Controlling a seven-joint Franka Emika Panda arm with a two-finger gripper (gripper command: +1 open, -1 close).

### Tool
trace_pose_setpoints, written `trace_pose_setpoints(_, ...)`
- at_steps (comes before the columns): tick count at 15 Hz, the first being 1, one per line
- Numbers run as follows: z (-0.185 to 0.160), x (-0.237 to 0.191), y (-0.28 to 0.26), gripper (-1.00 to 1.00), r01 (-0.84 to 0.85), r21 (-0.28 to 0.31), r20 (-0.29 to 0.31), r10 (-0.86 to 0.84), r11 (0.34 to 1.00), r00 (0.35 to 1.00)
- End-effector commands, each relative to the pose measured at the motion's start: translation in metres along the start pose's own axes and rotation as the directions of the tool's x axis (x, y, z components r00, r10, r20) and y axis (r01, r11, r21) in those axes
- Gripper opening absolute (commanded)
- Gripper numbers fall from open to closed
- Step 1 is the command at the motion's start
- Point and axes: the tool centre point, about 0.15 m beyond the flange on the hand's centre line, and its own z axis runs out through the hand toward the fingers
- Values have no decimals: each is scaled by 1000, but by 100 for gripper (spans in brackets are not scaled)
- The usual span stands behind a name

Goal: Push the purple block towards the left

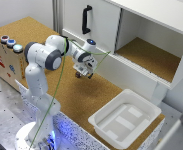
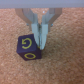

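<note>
- Purple block point(image 2: 28, 47) with yellow lettering rests on the cork worktop point(image 2: 65, 67).
- Hand point(image 2: 41, 45): fingers point(image 2: 43, 31) pressed together, gripping nothing, tips touching the block's side edge.
- White tray point(image 1: 125, 118) sits well apart.

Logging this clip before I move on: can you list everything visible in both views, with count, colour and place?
purple block: one, purple with yellow markings, on the cork surface beside the fingertips; small and dark under the gripper in the exterior view
cork tabletop: one, brown, under the arm
white bin: one, white, at the exterior view's lower right
cabinet: one, white, open compartment with cork floor, black handle
button box: one, brown, coloured buttons on top, exterior view's left
gripper: one, grey fingers together, beside the block
</note>
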Motion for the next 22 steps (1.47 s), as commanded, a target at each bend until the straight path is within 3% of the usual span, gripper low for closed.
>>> trace_pose_setpoints(1, 7, 19, -25, -100, 111, 51, 68, -115, 992, 991)
trace_pose_setpoints(5, -1, 10, -15, -100, 86, 24, 42, -87, 996, 995)
trace_pose_setpoints(8, -52, 0, 3, -100, 71, -101, -83, -79, 992, 993)
trace_pose_setpoints(11, -82, -12, 11, -100, 102, -123, -122, -117, 987, 986)
trace_pose_setpoints(12, -80, -14, 13, 100, 120, -131, -117, -135, 984, 984)
trace_pose_setpoints(14, -76, -13, 21, 100, 126, -122, -124, -141, 985, 982)
trace_pose_setpoints(18, -90, -8, 44, 100, 92, -120, -208, -116, 988, 971)
trace_pose_setpoints(22, -90, -8, 44, 100, 92, -120, -208, -116, 988, 971)
